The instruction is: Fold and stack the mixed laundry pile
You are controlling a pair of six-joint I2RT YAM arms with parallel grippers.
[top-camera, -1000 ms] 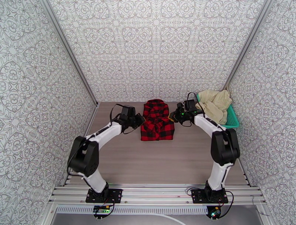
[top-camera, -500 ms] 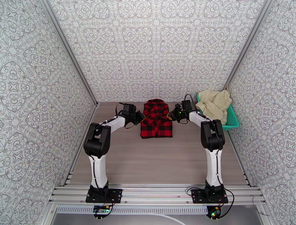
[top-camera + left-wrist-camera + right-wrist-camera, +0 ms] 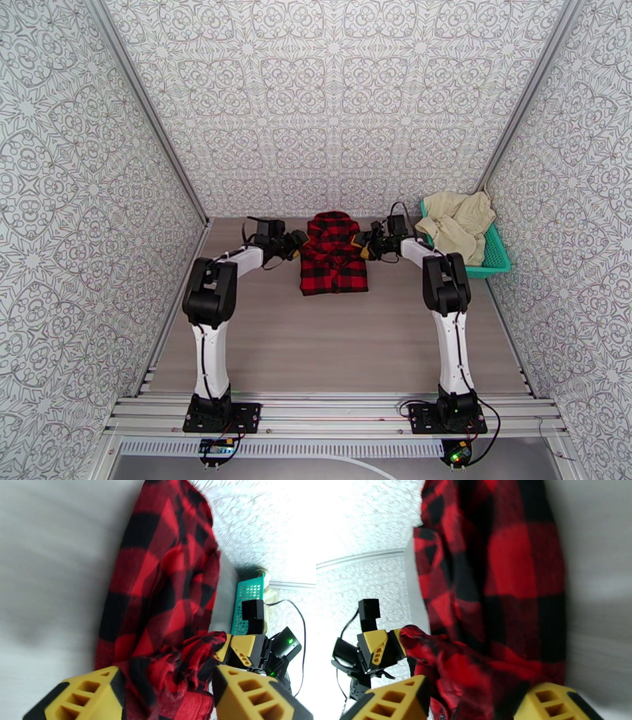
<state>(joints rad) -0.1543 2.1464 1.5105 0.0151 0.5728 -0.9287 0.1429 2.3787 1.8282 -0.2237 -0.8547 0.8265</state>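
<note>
One checked shirt, one teal basket, one cream cloth heap.

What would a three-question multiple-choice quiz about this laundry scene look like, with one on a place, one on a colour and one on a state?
1. Where do the cream-beige cloths lie?
A. in the teal mesh basket
B. on the floor
C. hung on the back wall

2. What colours is the flannel shirt?
A. blue and white
B. red and black
C. green and yellow

3. How do the jaws of the left gripper and the right gripper stand?
A. both shut tight
B. one shut, one apart
C. both spread apart

Answers:
1 A: the cloths are heaped in the basket at the far right.
2 B: its red and black checks show in every view.
3 C: each wrist view shows its jaws wide apart with shirt fabric between them.
</note>
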